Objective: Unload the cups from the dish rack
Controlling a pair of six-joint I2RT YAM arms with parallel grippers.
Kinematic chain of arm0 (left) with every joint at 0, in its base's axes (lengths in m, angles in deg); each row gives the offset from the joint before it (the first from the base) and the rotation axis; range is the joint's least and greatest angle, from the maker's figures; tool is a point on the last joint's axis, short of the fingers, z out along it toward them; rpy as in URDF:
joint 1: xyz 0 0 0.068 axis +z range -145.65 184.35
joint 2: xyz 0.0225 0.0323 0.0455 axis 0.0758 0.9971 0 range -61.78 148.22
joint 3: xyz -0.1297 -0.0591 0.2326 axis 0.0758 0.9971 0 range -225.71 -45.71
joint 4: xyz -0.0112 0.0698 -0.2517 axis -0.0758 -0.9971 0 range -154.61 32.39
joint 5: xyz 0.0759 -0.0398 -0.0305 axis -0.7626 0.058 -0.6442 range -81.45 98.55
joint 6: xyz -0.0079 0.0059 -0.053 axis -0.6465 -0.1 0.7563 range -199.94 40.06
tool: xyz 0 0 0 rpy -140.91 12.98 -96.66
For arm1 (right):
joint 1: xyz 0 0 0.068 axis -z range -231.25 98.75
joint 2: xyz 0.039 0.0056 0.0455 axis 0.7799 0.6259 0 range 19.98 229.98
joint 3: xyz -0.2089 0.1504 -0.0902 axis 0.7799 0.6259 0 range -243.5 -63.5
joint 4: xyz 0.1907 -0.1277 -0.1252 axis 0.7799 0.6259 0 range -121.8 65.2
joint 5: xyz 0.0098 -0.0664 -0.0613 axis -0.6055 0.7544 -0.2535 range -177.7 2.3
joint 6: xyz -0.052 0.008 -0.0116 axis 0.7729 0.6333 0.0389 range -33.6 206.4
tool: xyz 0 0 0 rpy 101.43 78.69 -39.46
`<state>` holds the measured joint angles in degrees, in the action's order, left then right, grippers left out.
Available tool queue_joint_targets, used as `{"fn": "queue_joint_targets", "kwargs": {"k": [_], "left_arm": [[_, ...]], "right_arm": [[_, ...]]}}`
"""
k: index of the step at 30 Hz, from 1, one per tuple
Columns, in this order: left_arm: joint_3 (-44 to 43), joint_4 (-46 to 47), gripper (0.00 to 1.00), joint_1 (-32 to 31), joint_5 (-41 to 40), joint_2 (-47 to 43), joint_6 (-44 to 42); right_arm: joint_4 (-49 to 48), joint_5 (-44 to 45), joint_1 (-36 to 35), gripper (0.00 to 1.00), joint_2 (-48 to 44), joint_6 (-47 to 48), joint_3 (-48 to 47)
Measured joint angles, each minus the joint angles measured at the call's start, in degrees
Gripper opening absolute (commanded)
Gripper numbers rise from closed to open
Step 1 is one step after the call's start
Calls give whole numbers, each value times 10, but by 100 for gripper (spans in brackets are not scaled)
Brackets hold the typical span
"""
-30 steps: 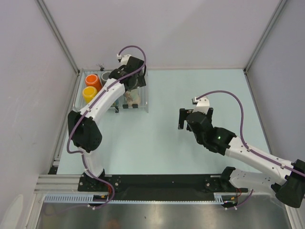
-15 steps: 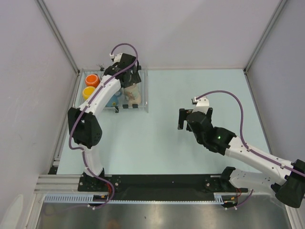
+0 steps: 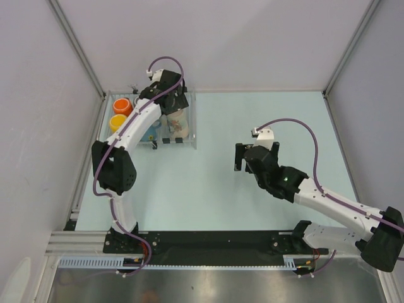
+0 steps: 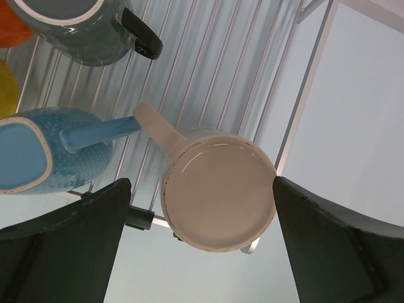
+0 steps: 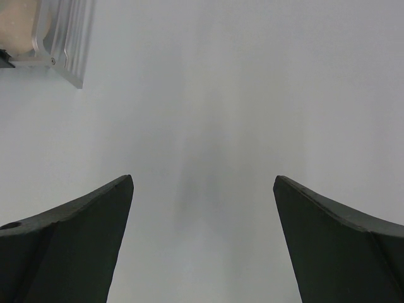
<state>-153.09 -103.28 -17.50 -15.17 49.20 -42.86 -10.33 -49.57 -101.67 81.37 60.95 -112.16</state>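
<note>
The clear dish rack [image 3: 193,136] stands at the table's far left. In it are an orange cup [image 3: 122,105], a yellow cup [image 3: 117,122], a light blue cup [image 3: 151,132] and a cream cup [image 3: 178,123]. My left gripper [image 3: 172,108] hangs over the rack, open. In the left wrist view the gripper [image 4: 202,183] has one jaw on each side of the cream cup [image 4: 218,189], the right one close to its rim. The light blue cup [image 4: 44,154] and dark grey cup [image 4: 82,28] lie on the bars [image 4: 208,63]. My right gripper [image 3: 241,158] is open and empty mid-table.
The rack's near right corner [image 5: 63,44] shows at the top left of the right wrist view, with pale table under the right gripper [image 5: 202,180]. Grey walls and metal posts enclose the table on the left, far and right sides.
My left gripper has moved a little toward the far side over the rack. My right arm has shifted slightly left.
</note>
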Motion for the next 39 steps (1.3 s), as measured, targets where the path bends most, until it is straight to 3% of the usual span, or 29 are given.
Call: {"fn": "queue_joint_targets", "kwargs": {"k": [17, 39], "left_arm": [[-11, -17, 100, -38, -20, -2, -22], [-11, -18, 99, -22, -5, 59, -20]], "right_arm": [[-1, -1, 0, 100, 1, -9, 0], [-1, -12, 19, 100, -2, -9, 0]]}}
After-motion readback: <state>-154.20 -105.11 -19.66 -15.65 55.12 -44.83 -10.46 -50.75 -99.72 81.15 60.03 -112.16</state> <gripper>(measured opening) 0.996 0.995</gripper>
